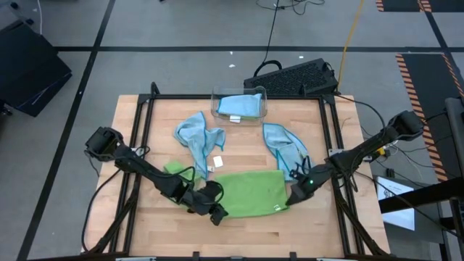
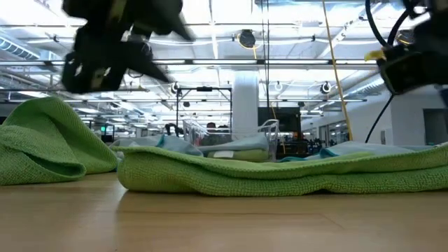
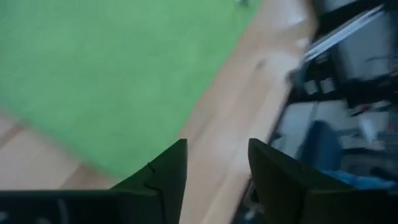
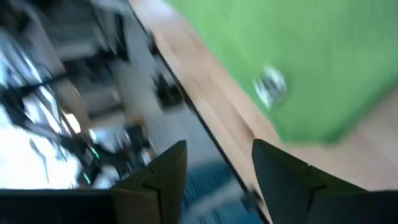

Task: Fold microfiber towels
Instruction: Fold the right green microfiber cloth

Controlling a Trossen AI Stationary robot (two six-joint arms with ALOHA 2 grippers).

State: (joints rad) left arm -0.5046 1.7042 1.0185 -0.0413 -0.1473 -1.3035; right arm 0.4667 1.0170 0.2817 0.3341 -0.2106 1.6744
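Our left gripper (image 1: pixel 215 214) hangs over the near left corner of the green towel (image 1: pixel 250 193), jaws apart and empty; our right gripper (image 1: pixel 293 196) sits at the towel's right edge, likewise parted with nothing between the fingers. The towel lies folded in half at the table's (image 1: pixel 239 235) near middle, its white tag (image 4: pixel 271 86) by the right edge. Another green towel (image 1: pixel 174 169) is bunched behind the left arm, two blue ones (image 1: pixel 197 135) (image 1: pixel 284 147) lie crumpled farther back, and one blue towel (image 1: pixel 239 105) rests in the bin (image 1: pixel 262 93). The wrist views are smeared (both arms seem to be moving), so the exact clearance is unsure. For a clean fold, we should pinch matching corners together and lift evenly.
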